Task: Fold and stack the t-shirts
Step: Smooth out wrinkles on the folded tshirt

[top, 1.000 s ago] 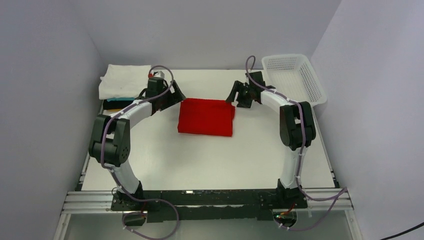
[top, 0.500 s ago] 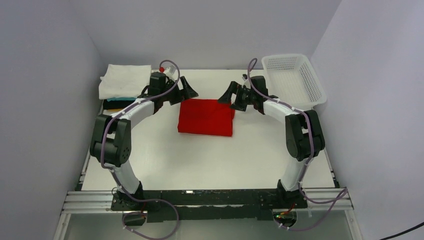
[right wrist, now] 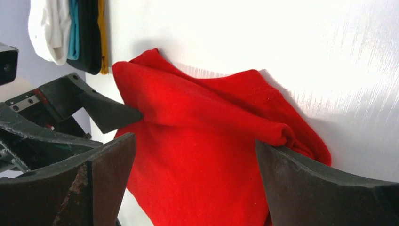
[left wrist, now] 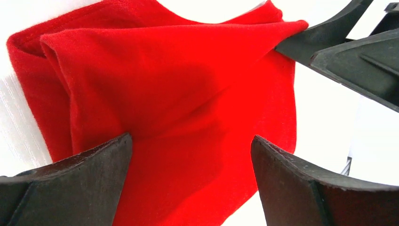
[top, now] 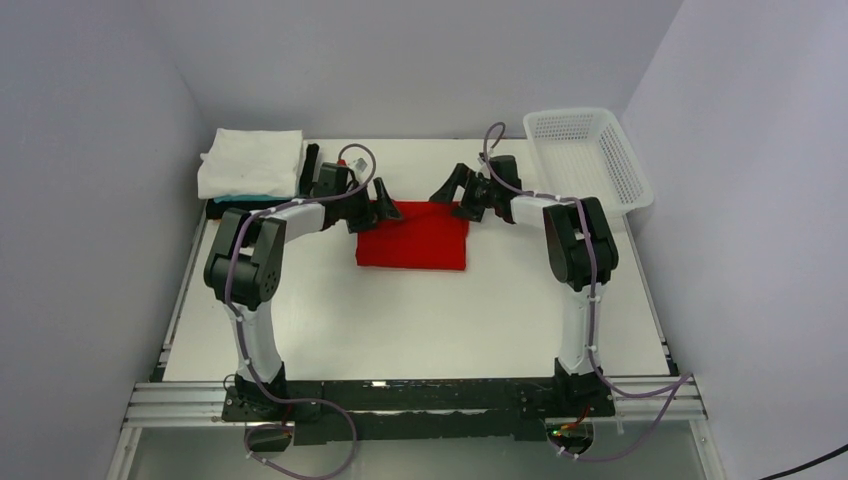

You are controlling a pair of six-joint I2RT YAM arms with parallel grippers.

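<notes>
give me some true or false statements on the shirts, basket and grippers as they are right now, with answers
1. The red t-shirt is folded. True.
2. The left gripper is shut on the red t-shirt. False: it is open, at the shirt's far left corner.
3. The white basket holds a shirt. False: it holds nothing.
4. A white shirt tops the stack at far left. True.
5. The right gripper is open. True.

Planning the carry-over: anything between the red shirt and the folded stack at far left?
Only the left arm itself: its wrist and the open left gripper sit at the red t-shirt's far-left corner, on the line to the stack of folded shirts. No other object lies on the table between them.
</notes>
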